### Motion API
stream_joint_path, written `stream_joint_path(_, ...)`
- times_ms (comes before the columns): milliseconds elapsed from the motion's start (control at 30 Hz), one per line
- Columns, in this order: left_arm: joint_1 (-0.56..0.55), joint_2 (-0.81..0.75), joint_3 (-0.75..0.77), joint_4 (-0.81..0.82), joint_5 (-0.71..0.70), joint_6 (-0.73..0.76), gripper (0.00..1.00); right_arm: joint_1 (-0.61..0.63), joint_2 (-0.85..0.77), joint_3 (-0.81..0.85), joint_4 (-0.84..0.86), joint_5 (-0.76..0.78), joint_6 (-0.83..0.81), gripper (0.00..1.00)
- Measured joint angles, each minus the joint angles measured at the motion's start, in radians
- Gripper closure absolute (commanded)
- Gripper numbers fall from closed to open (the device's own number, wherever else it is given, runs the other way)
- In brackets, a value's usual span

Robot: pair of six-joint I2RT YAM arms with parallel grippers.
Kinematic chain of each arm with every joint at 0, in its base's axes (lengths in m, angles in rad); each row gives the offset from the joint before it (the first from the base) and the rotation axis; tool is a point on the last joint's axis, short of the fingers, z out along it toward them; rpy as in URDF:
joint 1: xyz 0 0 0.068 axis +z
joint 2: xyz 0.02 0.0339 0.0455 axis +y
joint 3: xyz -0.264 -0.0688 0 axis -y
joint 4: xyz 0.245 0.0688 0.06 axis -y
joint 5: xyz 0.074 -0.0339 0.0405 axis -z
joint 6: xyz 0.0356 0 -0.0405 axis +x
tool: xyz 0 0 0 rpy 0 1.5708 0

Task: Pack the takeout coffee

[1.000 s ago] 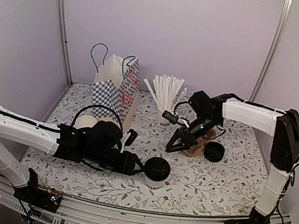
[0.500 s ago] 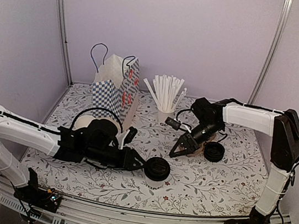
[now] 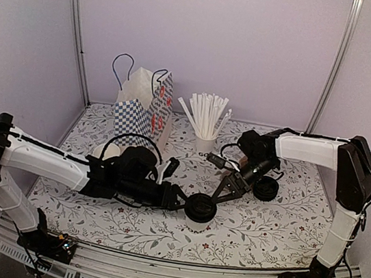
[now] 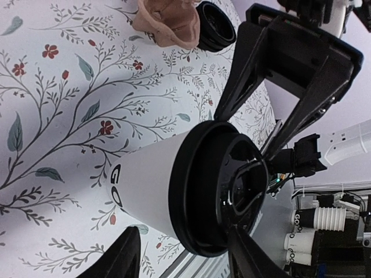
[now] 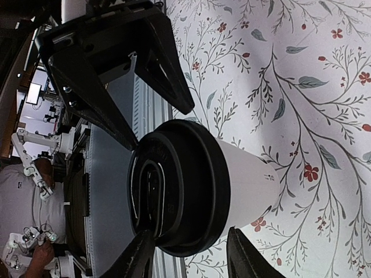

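- takeout coffee (image 3: 199, 210): small white paper cup with a round black lid, upright on the floral table cover (image 3: 283, 230), towards the front edge and between the two arms.
- writing: black lettering (image 4: 116, 186) low on the cup wall. the left wrist view gives "go", and the rest curves out of sight. the right wrist view shows only tiny dark marks near the base, too small to read.
- left claw (image 3: 182, 201): low over the table at the cup's left side, jaws parted. in its own view its two fingers (image 4: 126, 255) frame the cup, which stands just beyond the tips. it is not closed on the cup.
- right claw (image 3: 217, 195): slants down from the right rear, jaws spread, tips at the lid's rim opposite the left claw. it may be brushing the lid; i can't tell from here.
- behind: paper bag (image 3: 145, 109) with blue check panels, red marks and cord handles, no words legible.
- beside the bag: white cup of straws (image 3: 204, 141), its dark print partly legible as "go".
- right of the coffee: loose black lids (image 3: 266, 188), with a tan lump (image 4: 168, 23) next to them.
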Motion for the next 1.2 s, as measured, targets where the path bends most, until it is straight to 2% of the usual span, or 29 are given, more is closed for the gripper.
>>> stream_joint_path(400,0.044,0.063,0.048,0.030,0.046,0.095,0.47,-0.004,-0.064,-0.087,-0.033,0.000,-0.043,0.53)
stream_joint_path(600,0.050,0.064,0.063,0.028,0.059,0.123,0.39,-0.005,-0.081,-0.093,-0.044,0.000,-0.053,0.49)
stream_joint_path(700,0.050,0.053,0.065,0.022,0.061,0.129,0.39,-0.012,-0.081,-0.095,-0.057,-0.002,-0.060,0.50)
stream_joint_path(967,0.056,-0.013,0.034,-0.002,0.038,0.084,0.56,-0.079,-0.080,-0.099,-0.063,-0.001,-0.055,0.58)
stream_joint_path(1200,0.060,0.026,0.027,0.002,0.068,0.056,0.59,-0.085,-0.032,-0.098,-0.056,-0.001,-0.042,0.59)
